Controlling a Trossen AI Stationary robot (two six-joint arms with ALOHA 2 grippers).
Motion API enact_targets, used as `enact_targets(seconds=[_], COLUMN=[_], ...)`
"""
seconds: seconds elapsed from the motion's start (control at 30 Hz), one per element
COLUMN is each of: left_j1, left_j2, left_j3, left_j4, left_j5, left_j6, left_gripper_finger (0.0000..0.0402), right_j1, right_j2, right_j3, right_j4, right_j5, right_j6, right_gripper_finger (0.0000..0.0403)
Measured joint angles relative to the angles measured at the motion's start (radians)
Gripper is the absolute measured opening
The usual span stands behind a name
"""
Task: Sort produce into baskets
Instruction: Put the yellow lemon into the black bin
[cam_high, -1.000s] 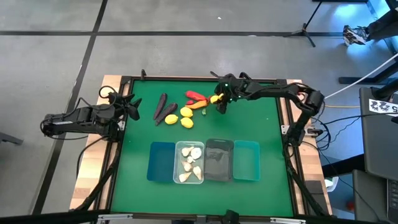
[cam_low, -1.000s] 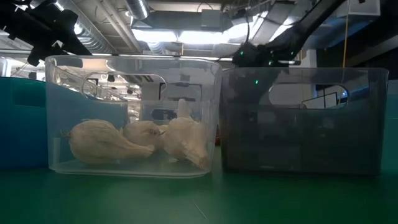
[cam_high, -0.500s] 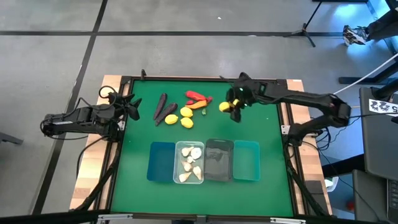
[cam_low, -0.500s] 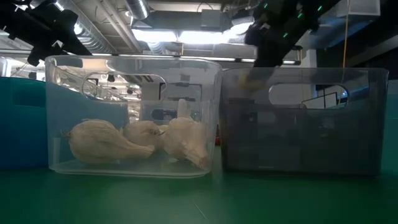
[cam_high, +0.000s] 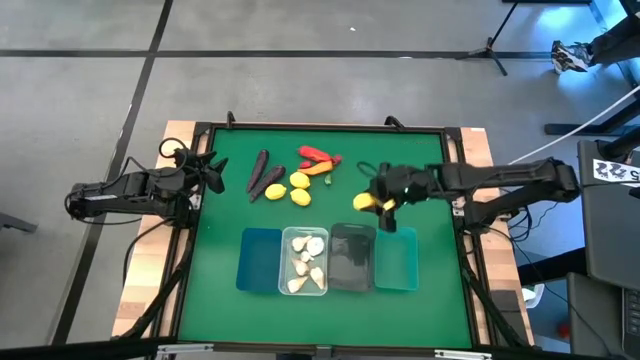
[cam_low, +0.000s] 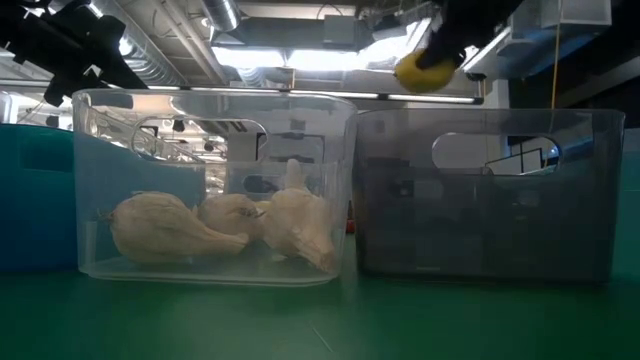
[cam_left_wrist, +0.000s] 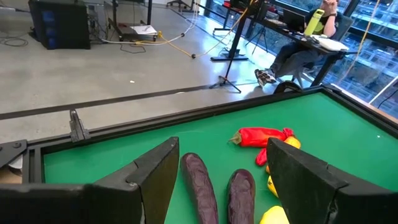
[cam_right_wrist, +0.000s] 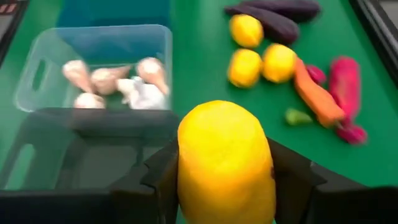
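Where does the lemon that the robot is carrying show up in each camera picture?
High view: held lemon in the right gripper, just above the grey bin.
Low view: top, above the grey bin.
Left wrist view: not in it.
Right wrist view: bottom centre, between the fingers.
Shared landmark: the clear bin of garlic beside the grey bin.

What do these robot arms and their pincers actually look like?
Both are slim, black, jointed arms with dark cables looped along them. The left gripper ends in two flat, angular black fingers; the right gripper has the same matte black finger pair, with no markings visible.
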Motion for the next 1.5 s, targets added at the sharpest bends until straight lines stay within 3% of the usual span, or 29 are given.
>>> enact_targets(seconds=[0.27,0.63,0.97,1.2,1.5], left_j1=[0.0,0.0,0.0,0.0,0.0], left_j2=[0.0,0.0,0.0,0.0,0.0], left_j3=[0.0,0.0,0.0,0.0,0.0], left_j4=[0.0,0.0,0.0,0.0,0.0], left_j5=[0.0,0.0,0.0,0.0,0.0], left_j6=[0.0,-0.001,-0.001,-0.001,-0.001], left_gripper_finger=[0.0237,0.0237,0.0237,0.0237,0.0237], right_j1=[0.13,0.141,0.141,0.142,0.142], right_j2=[0.149,0.352,0.374,0.374,0.373], right_j3=[0.0,0.0,0.0,0.0,0.0], right_j4=[0.124,0.134,0.145,0.146,0.146], right_j5=[0.072,0.073,-0.019,-0.03,-0.032], right_j6=[0.0,0.033,0.058,0.048,0.044], right_gripper_finger=[0.0183,0.0184,0.0184,0.0188,0.0257])
